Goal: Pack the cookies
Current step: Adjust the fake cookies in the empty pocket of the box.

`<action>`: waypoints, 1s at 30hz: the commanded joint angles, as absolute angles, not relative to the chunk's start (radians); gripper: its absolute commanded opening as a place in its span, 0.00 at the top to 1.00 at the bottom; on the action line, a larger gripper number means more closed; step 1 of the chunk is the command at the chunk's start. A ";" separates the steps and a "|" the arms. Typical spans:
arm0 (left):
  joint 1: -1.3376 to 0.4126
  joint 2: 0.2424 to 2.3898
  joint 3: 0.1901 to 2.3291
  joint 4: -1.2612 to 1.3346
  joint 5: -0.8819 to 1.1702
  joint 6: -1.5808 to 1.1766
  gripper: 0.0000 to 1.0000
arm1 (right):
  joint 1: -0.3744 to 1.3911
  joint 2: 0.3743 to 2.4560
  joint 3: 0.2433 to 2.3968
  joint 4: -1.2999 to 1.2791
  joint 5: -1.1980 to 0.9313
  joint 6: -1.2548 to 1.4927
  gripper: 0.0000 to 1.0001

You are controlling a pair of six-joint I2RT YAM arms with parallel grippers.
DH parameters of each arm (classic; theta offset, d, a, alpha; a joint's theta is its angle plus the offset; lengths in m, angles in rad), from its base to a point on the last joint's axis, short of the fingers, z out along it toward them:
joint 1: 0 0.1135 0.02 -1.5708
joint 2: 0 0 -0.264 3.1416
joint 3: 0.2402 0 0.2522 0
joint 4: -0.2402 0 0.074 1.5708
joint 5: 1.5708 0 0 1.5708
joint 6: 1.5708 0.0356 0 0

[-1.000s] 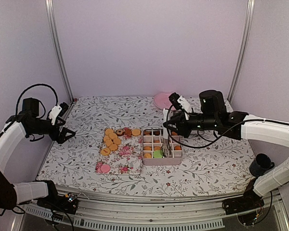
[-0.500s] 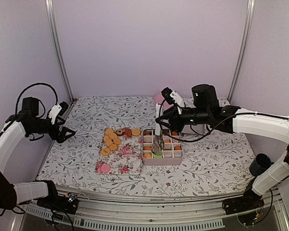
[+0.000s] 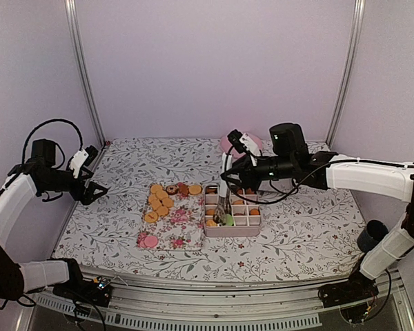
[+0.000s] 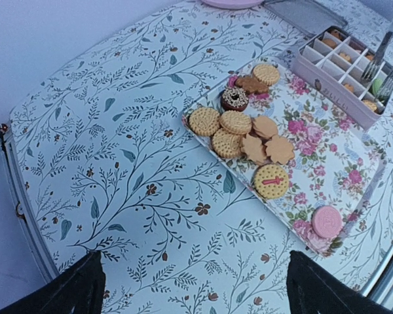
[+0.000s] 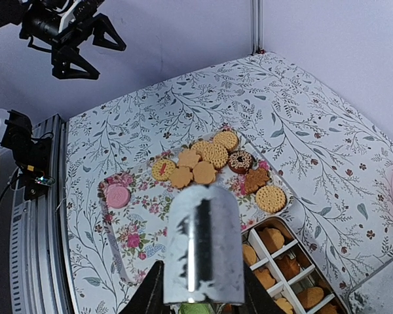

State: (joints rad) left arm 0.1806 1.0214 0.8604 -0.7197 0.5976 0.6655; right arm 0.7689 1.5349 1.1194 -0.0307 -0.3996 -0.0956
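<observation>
Left wrist view shows most cookies (image 4: 242,131) lying loose on a floral tray (image 4: 340,163), ahead of the left gripper (image 4: 196,288), which hovers wide open and empty, well apart from them. More cookies fill compartments of a divided box (image 4: 327,72) touching the tray's far side, beneath the right gripper (image 5: 201,288). That gripper clamps metal tongs (image 5: 203,229), their tips near a green cookie (image 3: 225,221). Tray and box lie on the leaf-patterned tabletop (image 3: 310,234).
</observation>
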 commanded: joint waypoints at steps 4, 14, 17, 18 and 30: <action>0.173 1.018 0.887 -0.724 0.607 0.672 0.03 | 0.751 1.480 1.129 -0.032 -0.406 -0.112 0.76; 0.168 1.024 0.887 -0.724 0.612 0.666 0.03 | 0.751 1.424 1.090 -0.041 -0.431 -0.092 0.80; 0.167 1.020 0.886 -0.724 0.609 0.666 0.03 | 0.751 1.421 1.087 -0.053 -0.428 -0.091 0.86; 0.167 1.019 0.885 -0.724 0.609 0.666 0.03 | 0.751 1.421 1.088 -0.058 -0.428 -0.091 0.86; 0.166 1.017 0.885 -0.724 0.607 0.669 0.03 | 0.762 1.402 1.063 -0.077 -0.439 -0.067 0.86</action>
